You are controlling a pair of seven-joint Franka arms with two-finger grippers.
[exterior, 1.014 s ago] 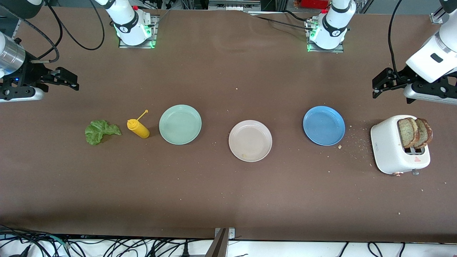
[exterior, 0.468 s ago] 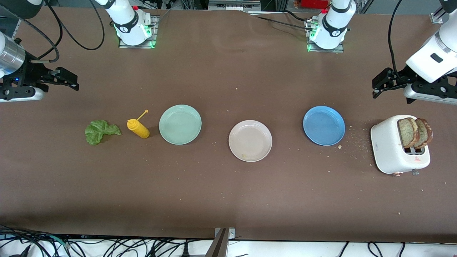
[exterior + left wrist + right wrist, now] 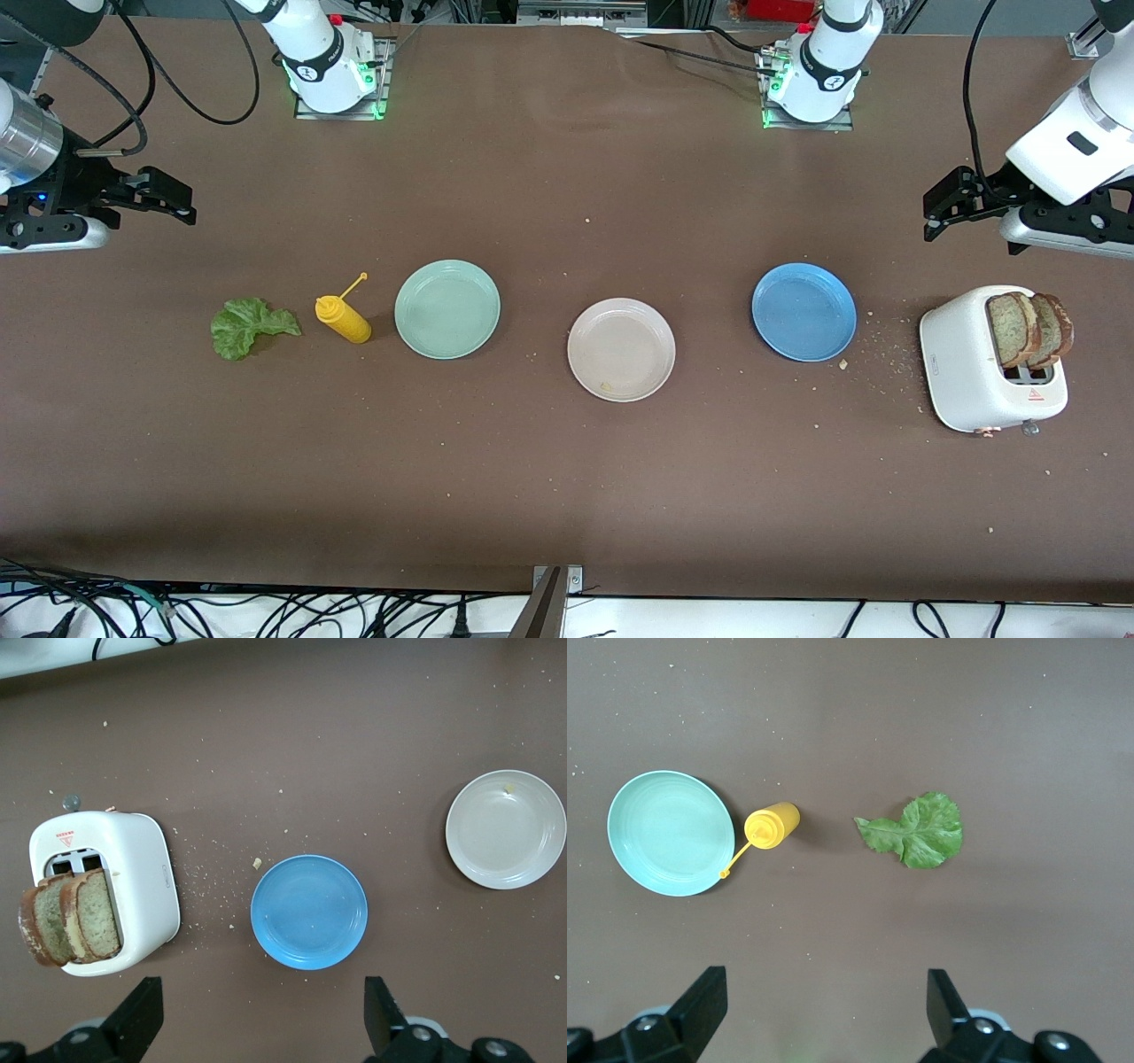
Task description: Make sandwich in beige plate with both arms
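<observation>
Toward the left arm's end of the table, 2 bread slices (image 3: 1029,330) are standing upright in the slots of a white toaster (image 3: 983,372), and the left gripper (image 3: 941,206) is hanging in the air over bare table near the toaster, its fingers spread wide with nothing between them. At the right arm's end, the right gripper (image 3: 174,198) is likewise hanging wide open and empty above bare table, with the lettuce leaf (image 3: 246,326) lying flat beside a yellow squeeze bottle (image 3: 344,320). Between them the beige plate (image 3: 621,349) is sitting bare except for a crumb or 2, flanked by a mint-green plate (image 3: 447,308) and a blue plate (image 3: 803,311), so no part of the sandwich is looking assembled yet. Judging from this layout, the risks are lying mostly in the pickups: the 2 slices are leaning against each other, so a pinch on 1 may be dragging its neighbour out or crumbling the crust; the leaf is thin and flat, so fingers may be closing on nothing. Delivery could also be going to the wrong plate, since 3 similar plates are sitting in 1 row.
</observation>
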